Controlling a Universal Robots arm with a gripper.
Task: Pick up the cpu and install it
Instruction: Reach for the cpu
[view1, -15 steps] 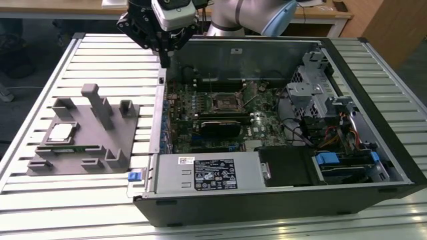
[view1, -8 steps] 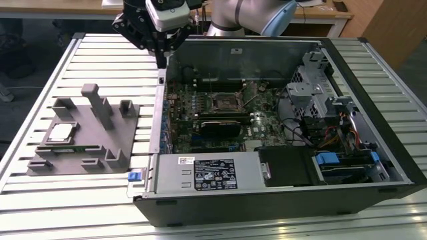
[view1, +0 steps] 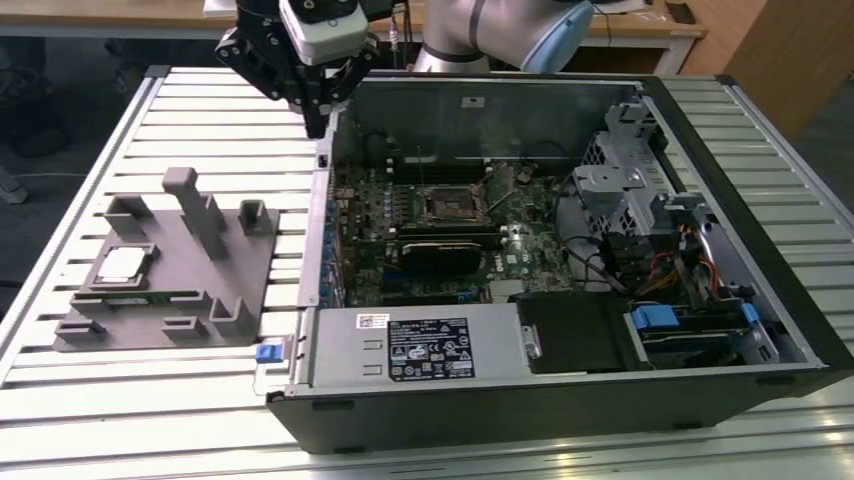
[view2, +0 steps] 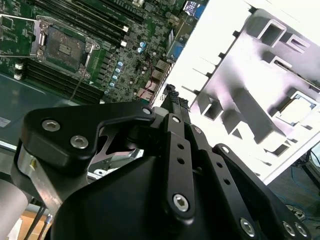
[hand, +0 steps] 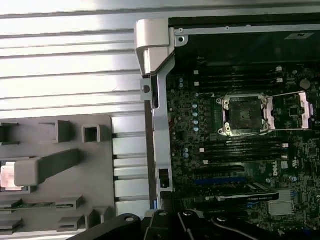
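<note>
An open desktop computer case (view1: 534, 410) lies on its side on a slatted metal table (view1: 200, 110), seen from above in the exterior view, with its green motherboard (view1: 400, 215) facing up. At nine o'clock from the case sits a grey moulded tray (view1: 200, 280) with upright posts and pockets. The cpu (view1: 120, 265), a small square chip with a pale metal top, rests flat in a pocket near the tray's nine o'clock edge; it also shows in the first wrist view (hand: 7, 176) and the second wrist view (view2: 297, 107). A thin green memory strip (view1: 134, 297) lies in a slot just at six o'clock of the chip. The black pincer (view1: 318, 125) hangs from the arm at eleven o'clock in the scene, above the case's far corner, well apart from the chip and at about one o'clock from the tray. Its fingers look clenched together to a narrow tip and carry nothing. Near the middle of the motherboard, the cpu socket (view1: 454, 206) is empty, and in the first wrist view its metal cover plate (hand: 302, 107) appears swung open beside it. Judging by this, the task is barely begun: the chip is neither picked up nor installed.
</note>
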